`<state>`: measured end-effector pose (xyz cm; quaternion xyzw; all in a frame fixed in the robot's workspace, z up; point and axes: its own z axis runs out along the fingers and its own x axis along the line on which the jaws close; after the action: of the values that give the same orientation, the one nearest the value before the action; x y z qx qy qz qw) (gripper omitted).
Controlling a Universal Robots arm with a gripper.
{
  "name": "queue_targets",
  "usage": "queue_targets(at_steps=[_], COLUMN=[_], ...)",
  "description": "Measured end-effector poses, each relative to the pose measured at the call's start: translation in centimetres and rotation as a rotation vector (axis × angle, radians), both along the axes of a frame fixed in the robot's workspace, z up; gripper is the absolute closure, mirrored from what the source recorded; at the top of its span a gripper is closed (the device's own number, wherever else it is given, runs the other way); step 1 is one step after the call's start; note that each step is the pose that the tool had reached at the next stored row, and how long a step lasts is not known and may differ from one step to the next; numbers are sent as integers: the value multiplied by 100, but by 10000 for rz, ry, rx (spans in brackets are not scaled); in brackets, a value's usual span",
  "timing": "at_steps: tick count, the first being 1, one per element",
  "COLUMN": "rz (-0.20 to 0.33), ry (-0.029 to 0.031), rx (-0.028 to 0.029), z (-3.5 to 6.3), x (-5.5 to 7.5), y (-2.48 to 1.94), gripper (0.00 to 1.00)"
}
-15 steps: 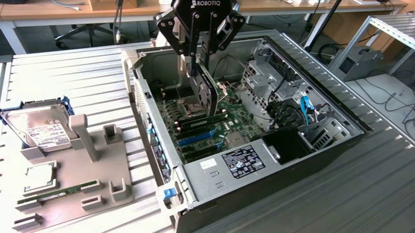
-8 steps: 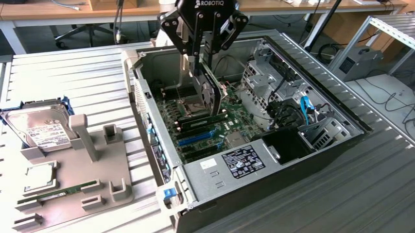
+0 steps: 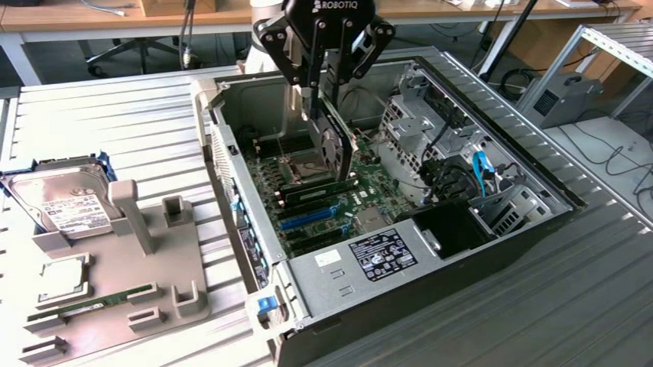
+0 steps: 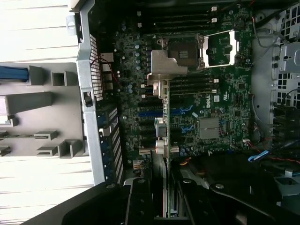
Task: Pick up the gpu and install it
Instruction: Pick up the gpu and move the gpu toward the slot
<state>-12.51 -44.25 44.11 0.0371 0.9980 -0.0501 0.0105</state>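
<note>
My gripper [image 3: 326, 115] is shut on the gpu [image 3: 334, 153] and holds it on edge inside the open computer case [image 3: 229, 183]. The card's black cooler with its round fan faces the exterior view's left. It hangs just above the green motherboard [image 3: 372, 187], over the expansion slots [image 3: 311, 218]. In the wrist view the gpu [image 4: 164, 154] runs edge-on away from my gripper [image 4: 164, 199]. Its silver end bracket [image 4: 161, 70] lies over the board near the CPU socket [image 4: 185, 49], and the black fingers [image 4: 138, 206] flank the card.
A metal drive cage [image 3: 418, 130] and cables with a blue connector [image 3: 479, 168] crowd the case on the exterior view's right. The power supply [image 3: 378, 256] sits at the near end. Outside, a grey holder [image 3: 133, 252] carries a hard drive [image 3: 66, 202], a processor [image 3: 61, 279] and a RAM stick [image 3: 92, 303].
</note>
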Motion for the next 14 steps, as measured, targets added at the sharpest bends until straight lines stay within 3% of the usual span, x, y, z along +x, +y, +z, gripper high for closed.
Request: queue_targets(at_steps=[14], rz=[0], ry=[-1], rx=[1], z=[-6], x=[55], y=[0], gripper=[74])
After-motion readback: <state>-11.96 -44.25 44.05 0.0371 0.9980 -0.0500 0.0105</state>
